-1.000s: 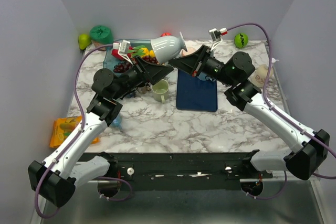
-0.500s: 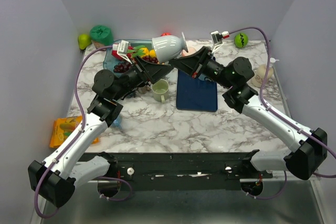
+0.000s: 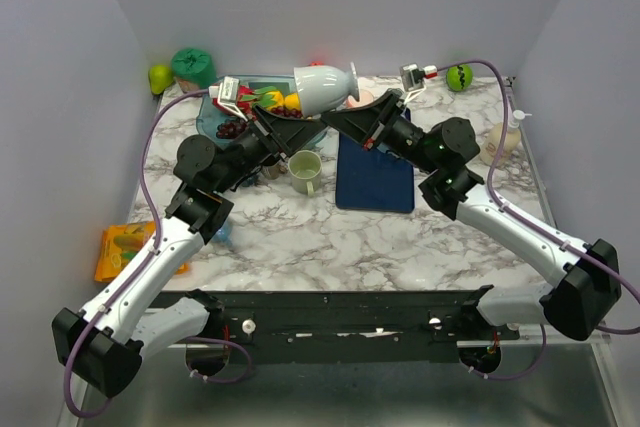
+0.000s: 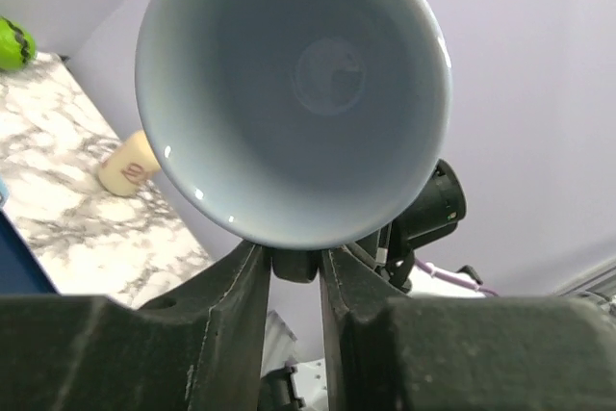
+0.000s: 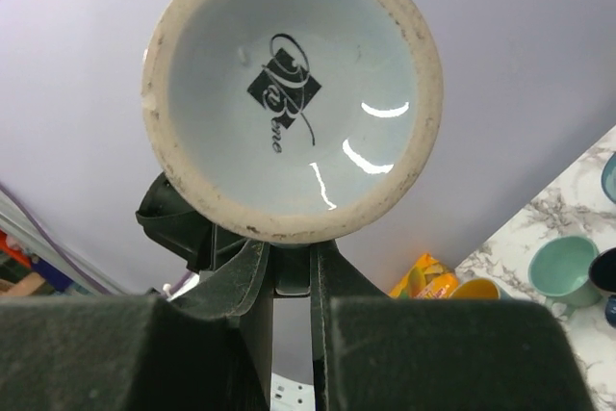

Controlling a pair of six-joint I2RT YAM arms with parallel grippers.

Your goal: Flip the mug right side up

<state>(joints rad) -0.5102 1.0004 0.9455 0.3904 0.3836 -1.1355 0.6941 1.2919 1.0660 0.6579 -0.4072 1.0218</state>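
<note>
- While it hangs on its side in the air over the far part of the marble table [image 3: 400, 237], the white mug [image 3: 322, 87] turns its mouth to the left and its stamped foot to the right.
- Right gripper [image 5: 289, 271]: fingers clenched on the mug just beneath the foot.
- Left gripper [image 4: 294, 267]: fingers [image 4: 241, 286] narrowly apart under the rim; whether they clamp cannot be told.
- Green cup [image 3: 305, 169]: upright on the table below the mug.

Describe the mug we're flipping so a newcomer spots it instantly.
Above the back of the marble table, the white mug hangs sideways between the left gripper and right gripper. Unlike the small green mug standing below, it's big, flared and off the table.
</note>
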